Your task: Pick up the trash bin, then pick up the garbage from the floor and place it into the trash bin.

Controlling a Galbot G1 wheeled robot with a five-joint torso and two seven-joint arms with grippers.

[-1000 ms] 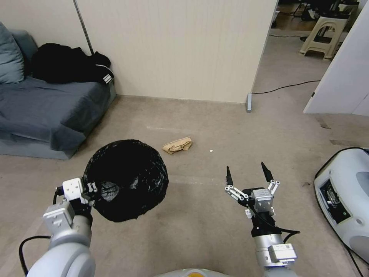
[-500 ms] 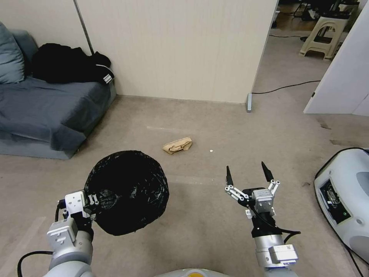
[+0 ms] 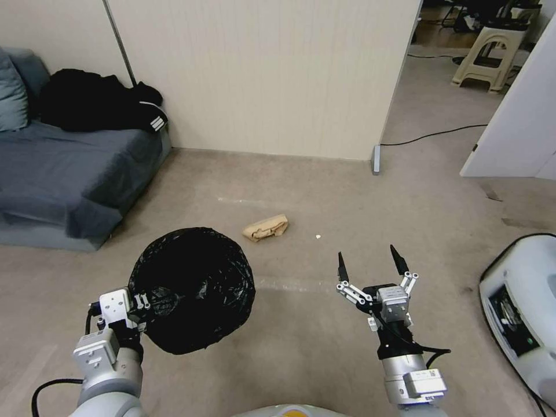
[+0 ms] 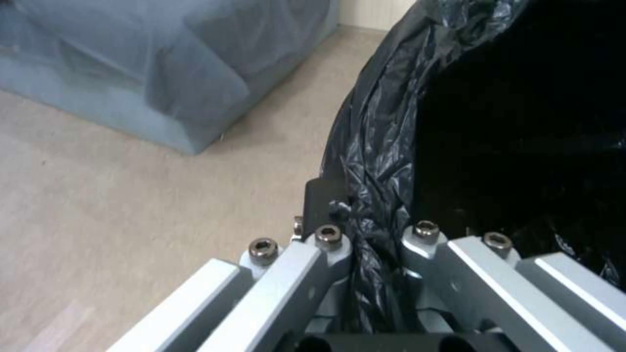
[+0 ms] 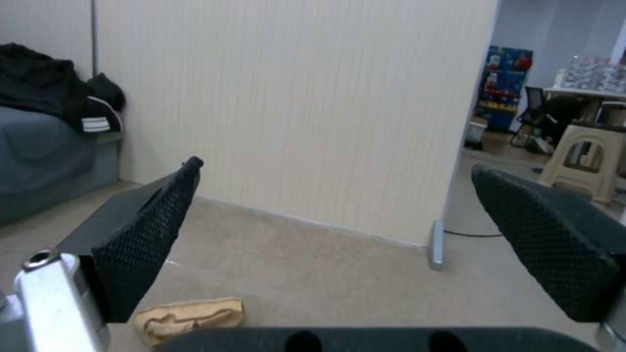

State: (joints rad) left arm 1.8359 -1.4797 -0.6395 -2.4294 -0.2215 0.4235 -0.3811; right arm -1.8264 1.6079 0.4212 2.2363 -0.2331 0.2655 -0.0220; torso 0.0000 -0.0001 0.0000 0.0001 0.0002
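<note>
Trash bin (image 3: pixel 191 289) walls under liner.

One trash bin (image 3: pixel 191 288), one crumpled tan paper (image 3: pixel 266 227), one white scrap (image 3: pixel 317 236), and two grippers are showing.

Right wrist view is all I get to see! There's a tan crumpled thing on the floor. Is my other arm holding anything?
Observer: Yes. The left gripper is shut on the black-lined rim of the trash bin, holding it up.
Operator: Is the bin near the tan thing?
Observer: The crumpled tan paper lies just beyond the bin, towards the wall.
Operator: Any more garbage?
Observer: One tiny white scrap, right of the paper.
</note>
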